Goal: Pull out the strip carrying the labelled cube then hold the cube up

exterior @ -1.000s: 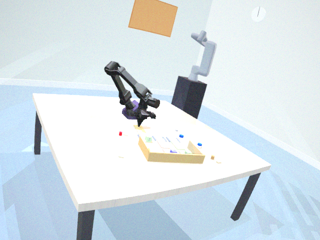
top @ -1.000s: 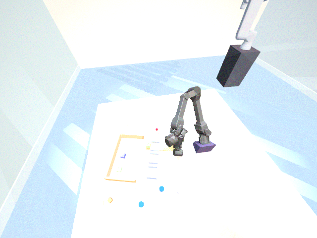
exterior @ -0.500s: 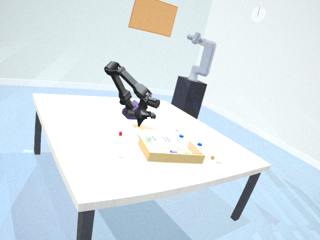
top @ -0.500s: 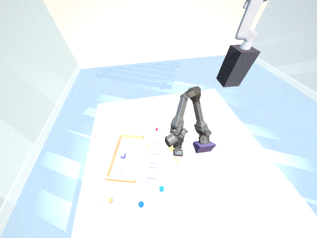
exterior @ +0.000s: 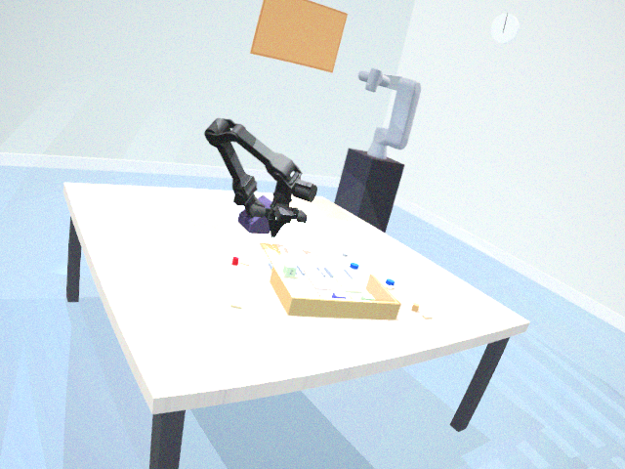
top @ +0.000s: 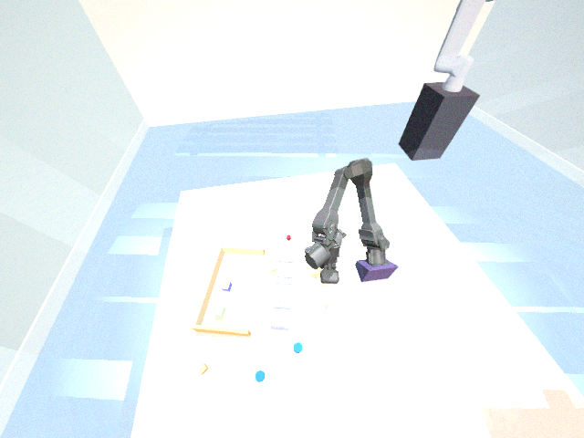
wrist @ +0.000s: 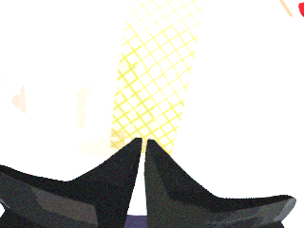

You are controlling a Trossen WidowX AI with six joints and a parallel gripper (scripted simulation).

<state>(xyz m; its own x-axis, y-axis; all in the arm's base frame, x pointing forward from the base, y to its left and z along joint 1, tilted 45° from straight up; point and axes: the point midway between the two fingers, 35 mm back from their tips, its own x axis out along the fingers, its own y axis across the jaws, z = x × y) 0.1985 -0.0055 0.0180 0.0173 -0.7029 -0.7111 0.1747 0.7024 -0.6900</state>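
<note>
The end effector [top: 324,269] [exterior: 273,234] [wrist: 143,144] points down above the tabletop [top: 401,353] [exterior: 176,327], its fingers almost pressed together, a thin gap at the tips and nothing pinched between them. In the wrist view the tips overlap the end of a strip [exterior: 271,247] [wrist: 154,81] with yellow crosshatching; whether they touch it cannot be told. In the exterior view, a pale green cube [exterior: 290,272] with a dark mark appears at the far left of the wooden border [top: 210,292] [exterior: 343,309]; glare hides what it rests on, and whether the crosshatched strip carries it is unclear. Inside the border sits a small blue piece [top: 227,286] [exterior: 338,296]. A red cap [top: 288,237] [exterior: 234,261] is to the left of the border, while two blue caps, one farther [top: 297,348] [exterior: 354,265] and one nearer [top: 259,376] [exterior: 390,282], are toward the right. Near the border's right corner lies a small orange block [top: 203,369] [exterior: 415,307]. The arm's purple base [top: 391,269] [exterior: 247,222] stands farther back.
</note>
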